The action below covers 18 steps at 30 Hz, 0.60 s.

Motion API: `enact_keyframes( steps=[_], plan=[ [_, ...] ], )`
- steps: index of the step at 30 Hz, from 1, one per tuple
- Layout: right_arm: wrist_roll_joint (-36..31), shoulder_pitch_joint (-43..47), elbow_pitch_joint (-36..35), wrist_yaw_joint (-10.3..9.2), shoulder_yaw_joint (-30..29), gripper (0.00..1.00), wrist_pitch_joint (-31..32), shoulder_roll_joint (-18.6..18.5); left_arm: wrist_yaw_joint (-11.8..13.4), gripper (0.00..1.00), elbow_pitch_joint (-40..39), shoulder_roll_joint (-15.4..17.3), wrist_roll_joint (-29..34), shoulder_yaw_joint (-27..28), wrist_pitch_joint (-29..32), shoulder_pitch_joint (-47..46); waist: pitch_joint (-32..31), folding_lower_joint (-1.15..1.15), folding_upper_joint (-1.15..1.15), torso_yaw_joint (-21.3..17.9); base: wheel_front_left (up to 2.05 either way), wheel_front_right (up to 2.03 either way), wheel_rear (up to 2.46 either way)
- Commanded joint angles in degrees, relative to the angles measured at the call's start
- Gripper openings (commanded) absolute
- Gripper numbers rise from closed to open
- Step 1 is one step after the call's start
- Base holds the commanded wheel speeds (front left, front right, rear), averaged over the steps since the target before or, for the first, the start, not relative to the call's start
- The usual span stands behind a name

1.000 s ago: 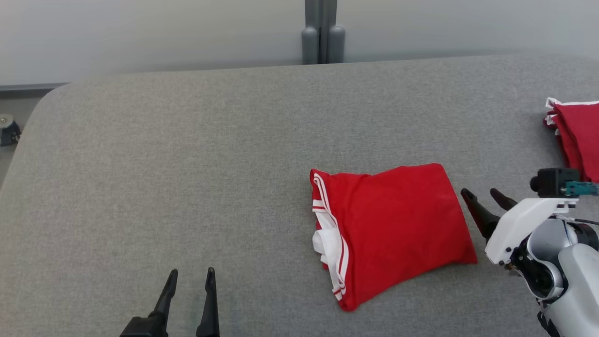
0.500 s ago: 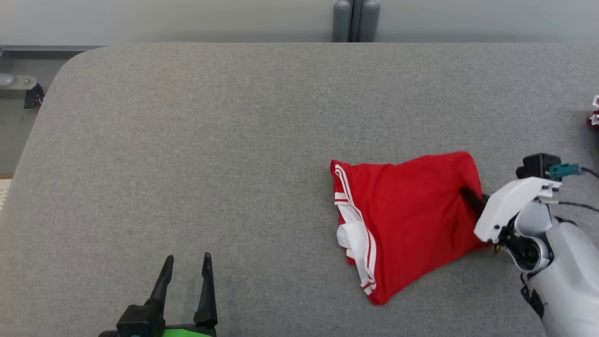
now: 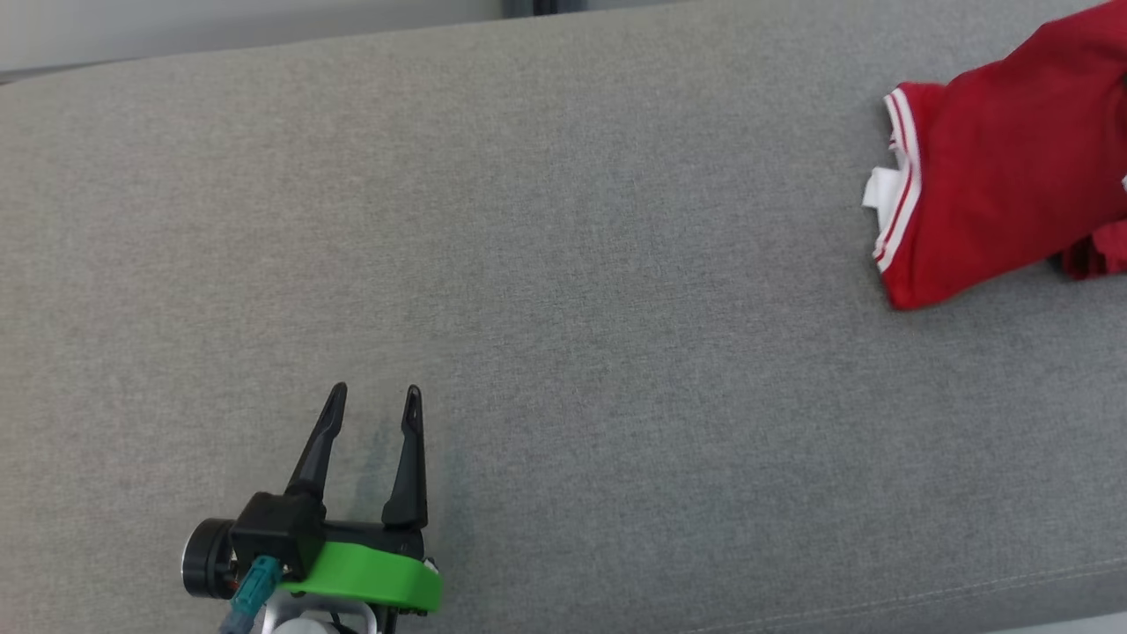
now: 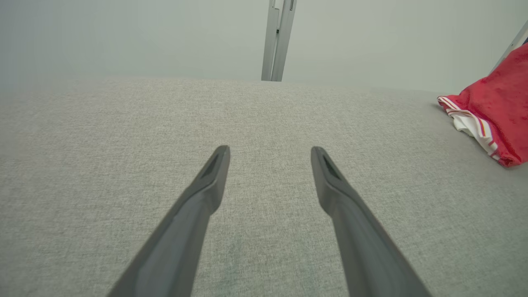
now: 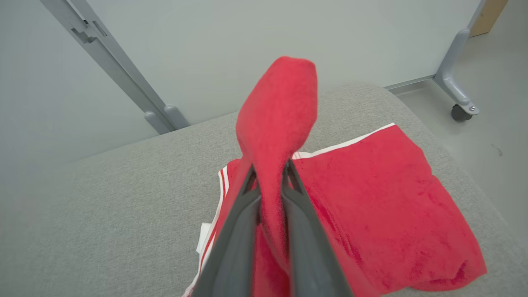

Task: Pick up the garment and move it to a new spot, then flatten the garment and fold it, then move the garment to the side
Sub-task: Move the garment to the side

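The garment [image 3: 995, 167] is red with white-striped trim and sits at the top right of the head view, partly cut off by the frame edge. In the right wrist view a raised fold of the garment [image 5: 276, 123] is pinched between the fingers of my right gripper [image 5: 270, 169], which is shut on it, and the cloth stands up above the table. My left gripper [image 3: 376, 396] is open at the lower left, resting low over bare table, far from the garment. The left wrist view shows the left gripper [image 4: 270, 152] open with the garment [image 4: 495, 111] at its right edge.
The grey fabric table [image 3: 563, 264] stretches wide between the two arms. Another red cloth [image 5: 371, 198] lies flat under the held fold, near the table's rounded end. A wheeled panel foot [image 5: 460, 111] stands on the floor beyond it.
My right gripper went from open beside the garment to shut on its right edge and lifted it. The gripper has carried the garment off to the right, so it now sits at the view's top right.
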Motion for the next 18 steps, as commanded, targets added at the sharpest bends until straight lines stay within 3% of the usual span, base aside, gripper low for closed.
enact_keyframes(
  steps=[1,11,12,13,18],
  plan=[
    [-0.7,-2.5,0.2,-0.02,-1.3,0.00,0.3,-0.8,-0.3,1.00,0.1,0.2,0.9,-0.1,-0.1,-1.6,5.7,0.00,0.00,-3.7,0.00,0.00,0.00],
    [-7.8,-9.2,5.8,-0.02,-8.8,0.00,3.2,-4.1,-0.5,1.00,1.4,0.2,1.7,0.1,-0.1,-2.0,6.9,0.00,0.00,-2.2,0.00,0.00,0.00],
    [-9.5,-9.3,6.3,-0.03,-9.5,0.16,2.3,-4.7,-0.5,1.00,1.5,0.2,1.7,0.1,-0.1,-1.9,6.7,0.00,0.00,-2.0,0.00,0.00,0.00],
    [-11.9,-9.4,7.2,-0.03,-10.7,1.00,1.2,-5.3,-0.4,1.00,1.6,0.2,1.6,0.2,-0.1,-1.7,6.5,0.00,0.00,-1.7,0.00,0.00,0.00],
    [-22.0,-8.2,9.3,-0.02,-14.4,1.00,-7.5,-4.7,0.0,1.00,1.5,0.2,1.1,0.4,-0.1,-1.1,5.1,0.00,0.00,-1.0,0.00,0.00,0.00]
  ],
)
